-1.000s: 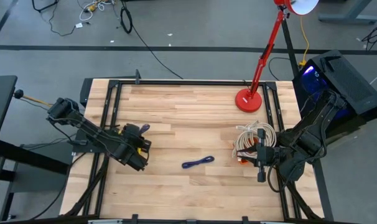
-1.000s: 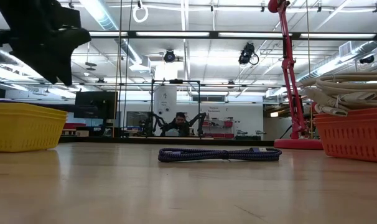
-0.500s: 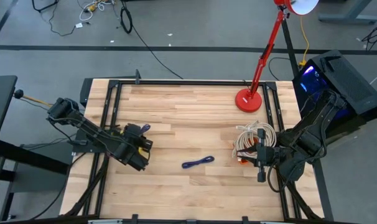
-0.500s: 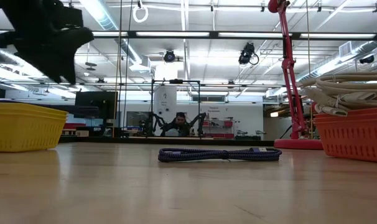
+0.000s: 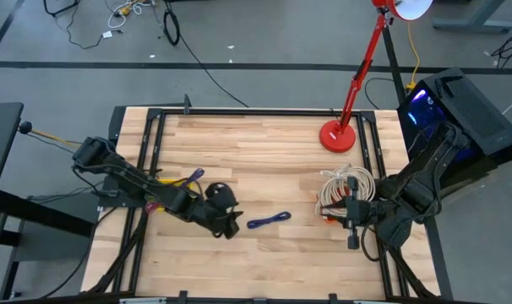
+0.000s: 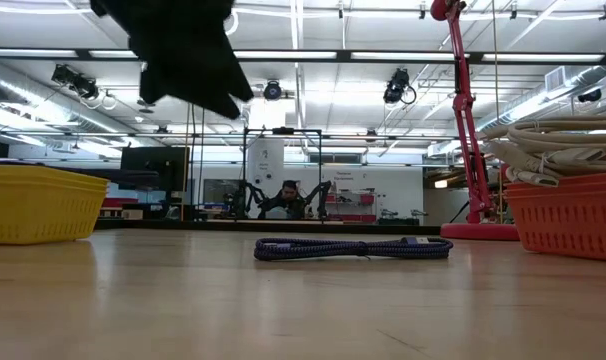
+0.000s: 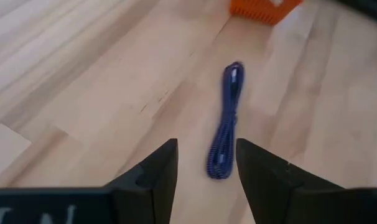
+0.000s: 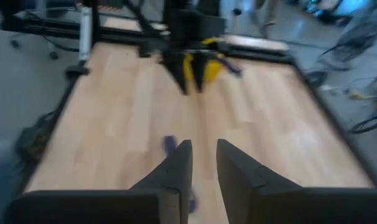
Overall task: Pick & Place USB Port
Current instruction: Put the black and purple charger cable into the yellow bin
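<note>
- lab floor with loose cables around a wooden table; red lamp on the far edge; big ceiling-lit room behind in the low view, a person far back
- orange basket of pale coiled cables at the right edge; yellow basket at the left edge, mostly covered by the left arm from above
- left gripper hangs above the table just beside the cable, fingers spread with a clear gap, nothing between them; the wrist view lines the cable up between them
- right gripper waits by the orange basket, fingers a little apart, empty
- blue USB cable lies folded flat mid-table, between the two baskets
- risk: thin, floppy bundle; a shallow pinch may catch one strand and let it unfold or slip; a descent too deep jams the fingertips on wood; an off-centre grab drags it
- hard to tell: which end carries the plug; height of the left gripper over the table; right wrist view too smeared for detail
</note>
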